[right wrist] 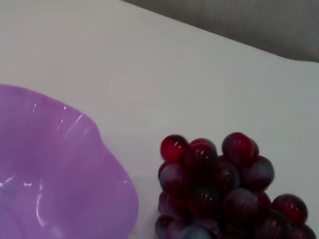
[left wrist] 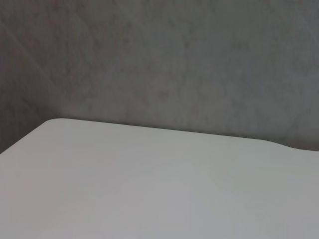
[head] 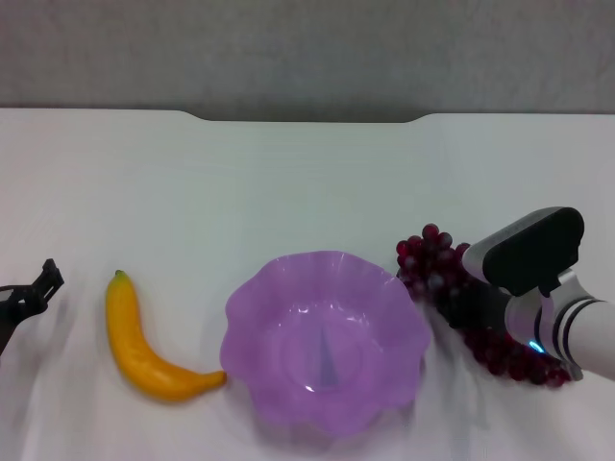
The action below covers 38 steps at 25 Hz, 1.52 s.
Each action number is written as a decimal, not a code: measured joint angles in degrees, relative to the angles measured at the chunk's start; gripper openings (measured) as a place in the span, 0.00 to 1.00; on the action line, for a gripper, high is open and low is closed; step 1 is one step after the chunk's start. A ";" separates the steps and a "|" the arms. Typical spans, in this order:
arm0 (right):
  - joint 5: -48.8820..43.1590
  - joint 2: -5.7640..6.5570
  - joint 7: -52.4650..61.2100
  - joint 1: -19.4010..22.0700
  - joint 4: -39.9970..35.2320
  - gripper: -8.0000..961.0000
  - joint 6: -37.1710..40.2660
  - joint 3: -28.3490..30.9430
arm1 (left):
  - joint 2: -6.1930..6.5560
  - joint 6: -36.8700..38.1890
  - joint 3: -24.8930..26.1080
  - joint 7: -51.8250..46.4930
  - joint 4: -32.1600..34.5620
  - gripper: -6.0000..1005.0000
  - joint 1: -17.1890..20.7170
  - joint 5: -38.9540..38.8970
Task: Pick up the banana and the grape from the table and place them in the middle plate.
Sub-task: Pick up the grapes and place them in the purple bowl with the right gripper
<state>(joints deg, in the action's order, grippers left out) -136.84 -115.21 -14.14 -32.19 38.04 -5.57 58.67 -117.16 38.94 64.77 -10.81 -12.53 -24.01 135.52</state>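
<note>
No readable text, labels, brands, numbers or signs anywhere

- The grape [right wrist: 219, 189] bunch lies on the white counter [right wrist: 174, 74], its dark red-purple berries piled together, a few frosted grey.
- The middle plate [right wrist: 55, 164], translucent light purple with a wavy rim, sits just beside the bunch; a narrow strip of counter shows between them.
- Beyond both, the counter runs bare to its far edge, where a grey wall [right wrist: 239, 20] begins.
</note>
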 joint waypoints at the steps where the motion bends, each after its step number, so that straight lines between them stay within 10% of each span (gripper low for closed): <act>1: 0.00 0.00 0.00 0.09 0.03 0.45 0.40 -0.06 | 0.00 -0.01 0.00 0.00 0.02 0.85 0.00 0.00; 27: -1.57 0.68 -0.09 14.79 2.49 0.37 44.59 -7.07 | 0.08 0.57 -0.24 0.47 0.28 0.84 0.91 -1.58; 33: -8.18 3.68 -0.54 22.40 23.20 0.37 32.56 -1.46 | 0.14 0.62 -0.11 0.43 0.18 0.84 1.41 -1.41; 38: -17.18 1.94 -0.55 26.16 36.95 0.37 17.14 3.86 | 0.08 0.62 -0.06 0.49 0.28 0.84 1.41 -1.39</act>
<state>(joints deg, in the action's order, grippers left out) -154.02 -113.26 -14.69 -6.03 74.99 11.58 62.53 -117.08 39.56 64.71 -10.32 -12.26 -22.60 134.13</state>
